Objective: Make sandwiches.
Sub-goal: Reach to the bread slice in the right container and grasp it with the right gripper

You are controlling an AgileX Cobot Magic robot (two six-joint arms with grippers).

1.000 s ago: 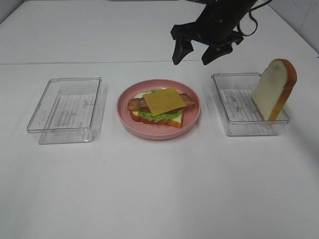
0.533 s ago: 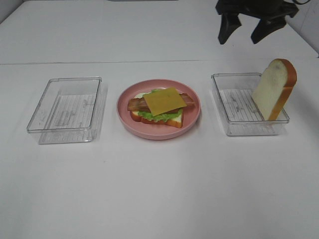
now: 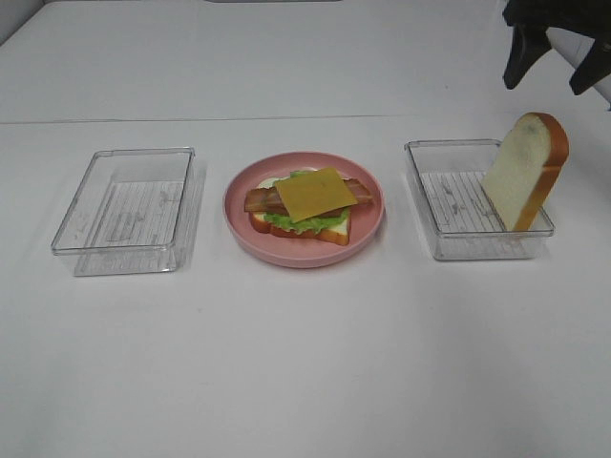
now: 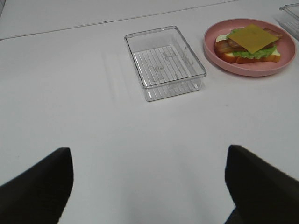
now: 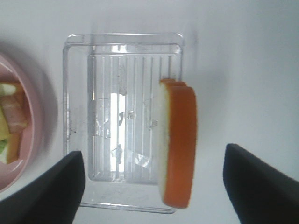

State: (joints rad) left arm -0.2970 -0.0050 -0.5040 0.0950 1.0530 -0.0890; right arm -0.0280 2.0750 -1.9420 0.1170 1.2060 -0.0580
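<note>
Right gripper (image 3: 557, 65): spread wide, empty, hovering at 12 o'clock of the tray
Bread slice (image 5: 176, 140): looked light, stiff; pinch across its faces

— What stands where on the table (image 3: 305, 382)?

— In the middle is the plate (image 3: 368, 232), and on it the stack: a bread slice (image 3: 333, 230) below, then lettuce (image 3: 286, 221), bacon (image 3: 260, 200), and the cheese slice (image 3: 315, 193) on top. Left of the plate is one tray (image 3: 124, 210), right of it the other tray (image 3: 458, 205).

— And the second slice?

— The second bread slice (image 3: 525, 172) stands tilted in the right tray, leaning at its right end. The right gripper (image 3: 558, 67) hangs behind and above it.
</note>
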